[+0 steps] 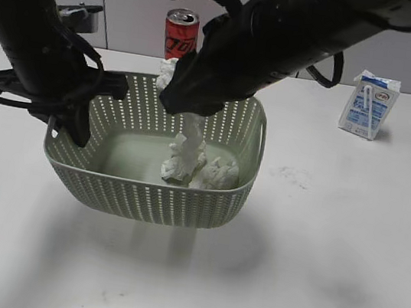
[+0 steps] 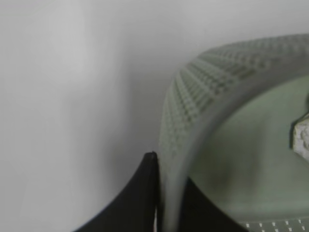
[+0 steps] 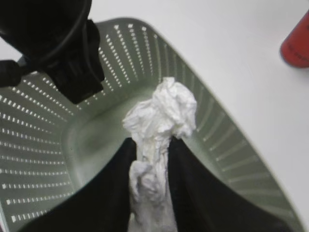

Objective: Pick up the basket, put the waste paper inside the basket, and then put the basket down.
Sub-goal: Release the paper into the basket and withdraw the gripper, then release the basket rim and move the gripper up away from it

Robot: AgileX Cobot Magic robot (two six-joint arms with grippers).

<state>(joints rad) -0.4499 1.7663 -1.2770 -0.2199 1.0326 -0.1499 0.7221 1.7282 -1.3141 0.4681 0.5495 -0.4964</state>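
The pale green basket hangs above the table with its shadow beneath it. My left gripper is shut on the rim of its left wall; the left wrist view shows the jaws pinching the basket wall. My right gripper is over the basket, opening around a wad of waste paper that hangs down inside. In the right wrist view the wad sticks out between the jaws above the basket floor. Two more wads lie in the basket.
A red drink can stands behind the basket and also shows in the right wrist view. A blue-and-white milk carton stands at the back right. The white table spreads around.
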